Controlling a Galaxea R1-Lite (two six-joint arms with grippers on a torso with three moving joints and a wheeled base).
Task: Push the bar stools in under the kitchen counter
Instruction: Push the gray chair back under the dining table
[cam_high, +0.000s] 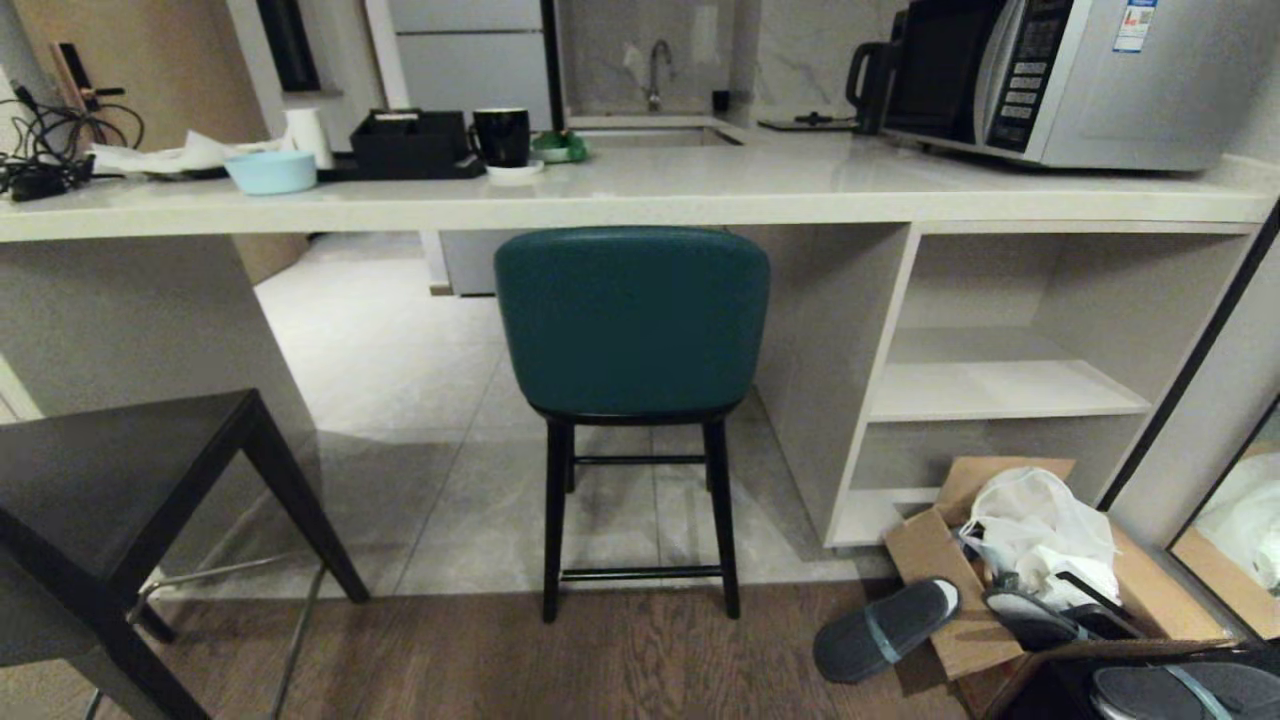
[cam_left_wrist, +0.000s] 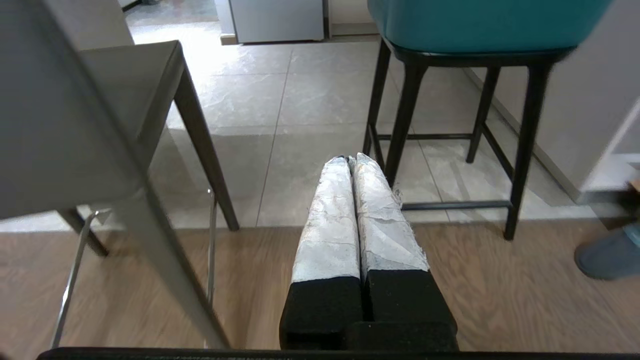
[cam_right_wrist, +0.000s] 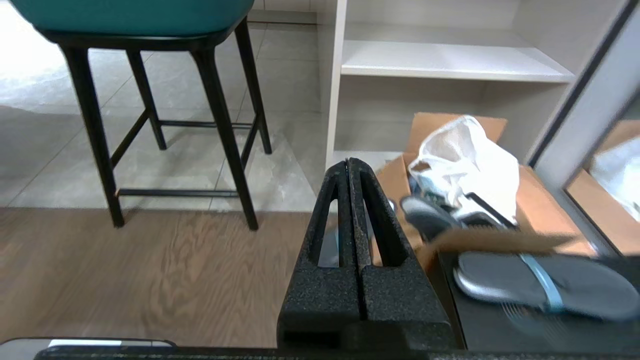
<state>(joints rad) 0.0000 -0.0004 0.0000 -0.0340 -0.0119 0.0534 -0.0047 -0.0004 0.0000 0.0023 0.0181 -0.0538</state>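
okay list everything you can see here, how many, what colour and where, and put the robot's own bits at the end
bar stools: two; teal stool at the counter's front edge, seat partly under it; dark grey stool nearer, to the robot's left.
kitchen counter: one, pale off-white, across the back.
microwave: one, silver, counter right.
mug: one, black, on a white saucer, counter middle.
bowl: one, pale blue, counter left.
black tray: one, beside the mug.
cardboard box: one, brown, floor right, holding a white bag.
slippers: at least three, grey, in and around the box, one on the floor.
left end effector: shut, empty, low above the floor.
right end effector: shut, empty, near the box.
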